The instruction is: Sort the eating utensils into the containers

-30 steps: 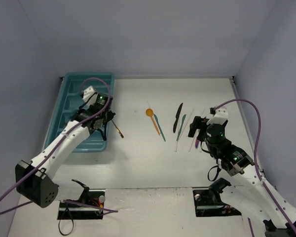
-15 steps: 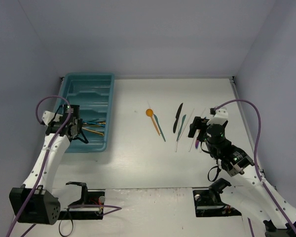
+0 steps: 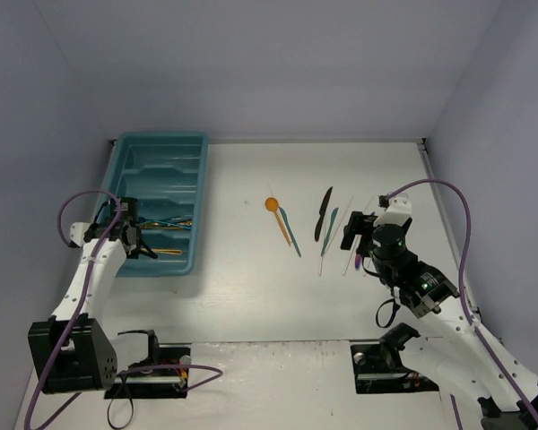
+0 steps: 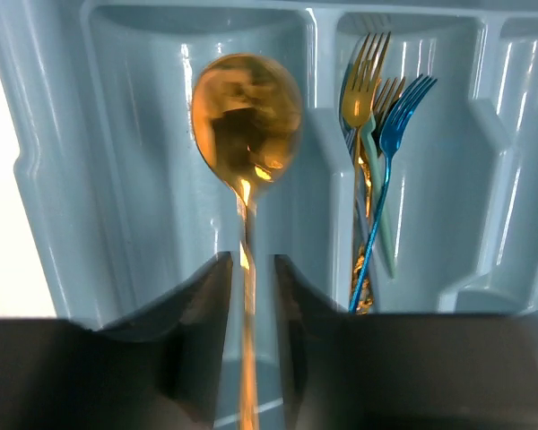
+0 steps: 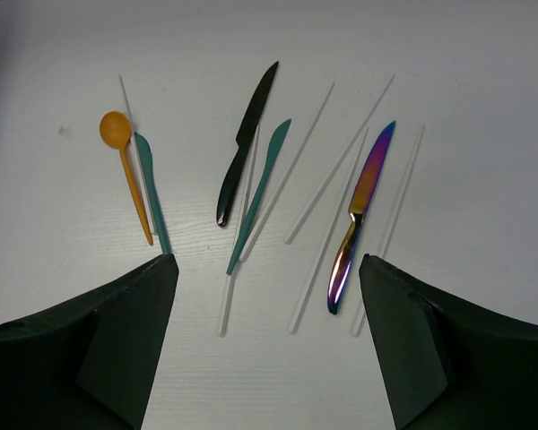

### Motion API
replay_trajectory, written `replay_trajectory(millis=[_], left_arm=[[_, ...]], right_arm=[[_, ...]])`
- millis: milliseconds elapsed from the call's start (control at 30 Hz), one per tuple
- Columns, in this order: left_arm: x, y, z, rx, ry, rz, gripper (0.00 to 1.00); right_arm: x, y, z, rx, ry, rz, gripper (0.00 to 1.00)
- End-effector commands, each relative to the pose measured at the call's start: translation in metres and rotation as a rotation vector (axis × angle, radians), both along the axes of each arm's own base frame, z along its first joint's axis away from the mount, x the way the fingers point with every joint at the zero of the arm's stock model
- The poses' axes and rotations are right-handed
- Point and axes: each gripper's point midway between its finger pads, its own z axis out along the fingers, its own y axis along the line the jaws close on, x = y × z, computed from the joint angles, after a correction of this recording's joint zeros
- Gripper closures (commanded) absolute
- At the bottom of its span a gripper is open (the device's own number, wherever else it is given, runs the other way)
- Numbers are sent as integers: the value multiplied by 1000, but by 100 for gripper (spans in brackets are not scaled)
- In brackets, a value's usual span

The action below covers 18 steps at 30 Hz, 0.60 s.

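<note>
The teal tray (image 3: pixel 160 140) lies at the far left. My left gripper (image 3: pixel 140 243) reaches into its near end. In the left wrist view my left gripper (image 4: pixel 251 265) stands a little open around the handle of a gold spoon (image 4: pixel 247 107), with tray showing on both sides of the handle. The spoon lies in one compartment of the tray (image 4: pixel 317 134). Gold, teal and blue forks (image 4: pixel 382 134) fill the compartment beside it. My right gripper (image 3: pixel 355 242) is open and empty above loose utensils: an orange spoon (image 5: pixel 125 170), a black knife (image 5: pixel 247 143), two teal pieces (image 5: pixel 262 188) and an iridescent knife (image 5: pixel 363 210).
Several thin white sticks (image 5: pixel 310 167) lie among the loose utensils at centre right (image 3: pixel 337 235). The purple cables loop beside both arms. Grey walls close the table at the back and sides.
My left arm swung from the tray's right edge to its left side and brought the gold spoon down into a near compartment. The right arm barely moved.
</note>
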Motion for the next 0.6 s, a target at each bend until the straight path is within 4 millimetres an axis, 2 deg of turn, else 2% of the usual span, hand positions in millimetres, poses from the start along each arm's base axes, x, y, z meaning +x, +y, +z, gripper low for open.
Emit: replay_trajectory(millis=[0, 100, 300, 433, 567], left_arm=[[4, 11, 9, 37, -40, 37, 69], [6, 13, 11, 43, -49, 30, 61], [20, 8, 27, 69, -71, -104, 56], [42, 1, 61, 135, -121, -283, 49], [62, -20, 94, 190, -161, -545, 48]], right_arm=[[7, 1, 5, 17, -20, -22, 20], [7, 2, 3, 15, -14, -16, 20], [14, 14, 3, -16, 15, 40, 21], [25, 41, -2, -44, 81, 152, 23], [40, 60, -14, -70, 149, 206, 24]])
